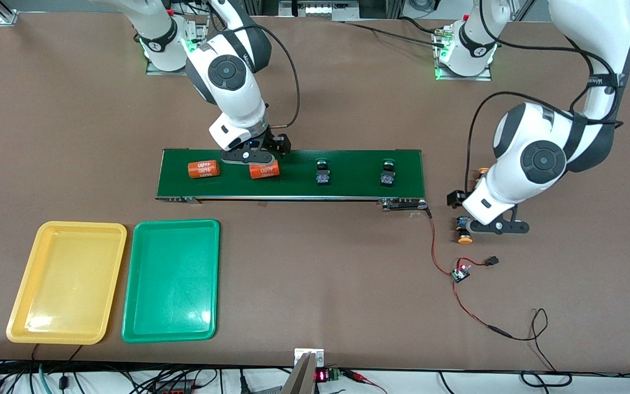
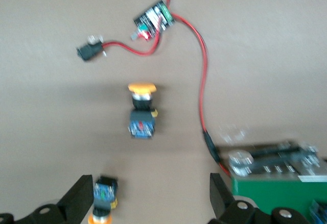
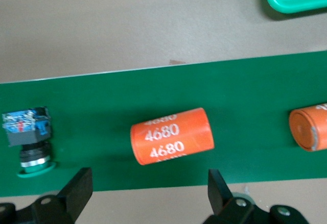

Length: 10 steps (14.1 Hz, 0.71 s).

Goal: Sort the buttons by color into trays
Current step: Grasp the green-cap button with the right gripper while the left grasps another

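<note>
Two green-capped buttons (image 1: 322,171) (image 1: 387,172) lie on the dark green belt; one green-capped button (image 3: 28,142) shows in the right wrist view. A yellow-capped button (image 1: 464,232) (image 2: 141,109) lies on the table off the belt's end. A second yellow-capped button (image 1: 480,175) (image 2: 103,198) lies beside one finger of my left gripper (image 1: 493,225) (image 2: 150,201), which hangs open over the table, holding nothing. My right gripper (image 1: 249,157) (image 3: 148,193) is open over the belt's edge by an orange cylinder (image 3: 171,135). The yellow tray (image 1: 25,323) and green tray (image 1: 140,323) lie side by side, nearer the camera than the belt.
Two orange "4680" cylinders (image 1: 204,169) (image 1: 264,170) lie on the conveyor belt (image 1: 359,189) toward the right arm's end. A small controller board (image 1: 460,273) (image 2: 153,17) with red wires (image 1: 435,241) lies off the belt's end, nearer the camera than the yellow-capped buttons.
</note>
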Each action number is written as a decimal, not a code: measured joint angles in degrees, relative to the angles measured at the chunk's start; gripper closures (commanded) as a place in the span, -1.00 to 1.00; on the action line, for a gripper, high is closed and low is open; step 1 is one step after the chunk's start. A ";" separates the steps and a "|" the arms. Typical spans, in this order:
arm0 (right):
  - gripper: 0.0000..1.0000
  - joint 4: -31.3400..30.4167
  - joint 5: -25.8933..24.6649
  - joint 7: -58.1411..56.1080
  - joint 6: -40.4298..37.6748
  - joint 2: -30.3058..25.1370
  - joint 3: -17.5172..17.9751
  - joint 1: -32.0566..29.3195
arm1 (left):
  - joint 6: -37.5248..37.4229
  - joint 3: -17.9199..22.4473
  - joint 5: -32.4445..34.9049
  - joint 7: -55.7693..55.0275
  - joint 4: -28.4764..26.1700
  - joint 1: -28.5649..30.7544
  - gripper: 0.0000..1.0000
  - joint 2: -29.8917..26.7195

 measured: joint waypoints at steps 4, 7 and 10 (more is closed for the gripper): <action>-1.00 1.04 -0.04 2.29 0.64 1.89 0.02 1.52 | 8.47 4.60 0.41 6.47 -0.75 -0.64 -1.00 5.60; -1.00 1.06 -0.06 3.00 3.77 3.87 0.02 2.93 | 15.96 5.65 0.41 8.06 -3.70 -0.76 -1.00 8.36; -1.00 1.12 -0.08 3.07 5.32 5.17 0.02 3.50 | 20.39 5.69 0.41 8.05 -5.84 -1.49 -0.58 10.61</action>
